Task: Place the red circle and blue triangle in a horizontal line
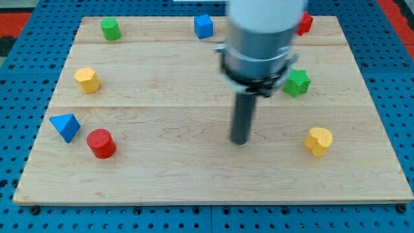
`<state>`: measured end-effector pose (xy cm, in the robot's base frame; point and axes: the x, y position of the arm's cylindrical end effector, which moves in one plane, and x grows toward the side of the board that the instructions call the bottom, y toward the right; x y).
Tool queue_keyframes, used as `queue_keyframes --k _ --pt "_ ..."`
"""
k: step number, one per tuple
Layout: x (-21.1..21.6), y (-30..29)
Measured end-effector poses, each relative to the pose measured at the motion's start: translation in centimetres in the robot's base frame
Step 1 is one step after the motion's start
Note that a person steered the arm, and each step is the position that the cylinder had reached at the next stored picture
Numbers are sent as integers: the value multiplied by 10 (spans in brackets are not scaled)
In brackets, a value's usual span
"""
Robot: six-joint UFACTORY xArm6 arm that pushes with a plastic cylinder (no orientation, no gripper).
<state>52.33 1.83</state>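
The red circle (101,143) stands near the board's lower left. The blue triangle (65,126) lies just to its left and slightly higher, a small gap between them. My tip (240,140) rests on the board near the middle, far to the right of both blocks and at about the red circle's height. The rod hangs from the grey arm body (262,39) at the view's top.
A yellow block (87,79) sits at the left, a green block (110,28) at the top left, a blue cube (204,26) at the top middle. A red block (304,24) is partly hidden behind the arm. A green star (297,83) and a yellow block (319,140) sit at the right.
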Motion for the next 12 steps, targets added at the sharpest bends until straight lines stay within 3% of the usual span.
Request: queue_keyframes --k 1,2,4,5,6,8,9,10,11,12 --pt "29 -95" --pt "61 -151" --pt "3 -235" --pt "-16 -247" --pt "-29 -211" --pt "2 -111" --pt "-62 -181" --pt "-95 -253" --pt "-78 -290" --pt "-42 -290"
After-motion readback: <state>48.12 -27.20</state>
